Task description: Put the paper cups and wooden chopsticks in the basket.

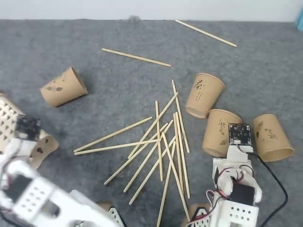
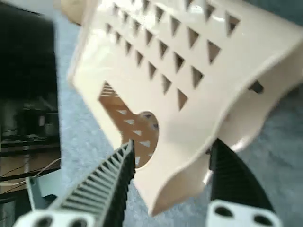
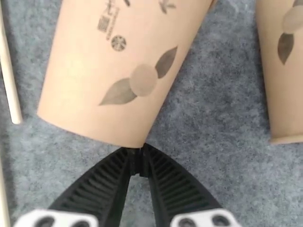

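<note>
Surface: a table (image 1: 118, 90) covered with a grey mat is carrying everything.
Left cup: one paper cup (image 1: 63, 87) is lying on its side, well apart from the others.
Right cups: an upper cup (image 1: 204, 94), a middle cup (image 1: 219, 131) and an outer cup (image 1: 271, 137) are lying close together.
Pile: crossed chopsticks (image 1: 158, 142) are lying mid-table.
Strays: one single chopstick (image 1: 136, 57) and another chopstick (image 1: 205, 32) are lying at the far side.
Basket: a basket (image 1: 5, 120) is sitting at the left edge.
</note>
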Motion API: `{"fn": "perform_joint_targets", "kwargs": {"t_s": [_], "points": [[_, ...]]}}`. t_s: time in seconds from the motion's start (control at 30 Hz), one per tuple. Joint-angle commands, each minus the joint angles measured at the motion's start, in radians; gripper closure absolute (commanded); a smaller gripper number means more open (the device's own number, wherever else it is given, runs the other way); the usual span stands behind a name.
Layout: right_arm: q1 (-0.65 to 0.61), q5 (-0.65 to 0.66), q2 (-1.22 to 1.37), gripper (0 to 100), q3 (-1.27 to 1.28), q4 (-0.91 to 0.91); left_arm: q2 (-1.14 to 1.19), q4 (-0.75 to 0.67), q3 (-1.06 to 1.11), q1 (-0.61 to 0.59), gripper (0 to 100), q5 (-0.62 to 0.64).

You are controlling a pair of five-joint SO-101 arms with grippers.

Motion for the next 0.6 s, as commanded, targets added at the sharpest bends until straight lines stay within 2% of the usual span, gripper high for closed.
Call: {"fn": "perform_joint_targets", "kwargs": {"t_s": [0.0, 0.2, 0.4, 0.57], "points": [[0.013, 0.012, -0.013, 99.1, 0.018, -0.013, -0.275, -0.178, 0.222, 0.012, 75, 0.084], [0.013, 0.012, -0.013, 99.1, 0.018, -0.013, -0.560, -0.333, 0.470, 0.020, 75, 0.199], [0.013, 0.012, -0.013, 99.1, 0.018, -0.013, -0.697, -0.176, 0.469, 0.054, 77, 0.249], [0.015, 0.012, -0.013, 99.1, 0.018, -0.013, -0.710, -0.121, 0.469, 0.094, 80, 0.249]]}}
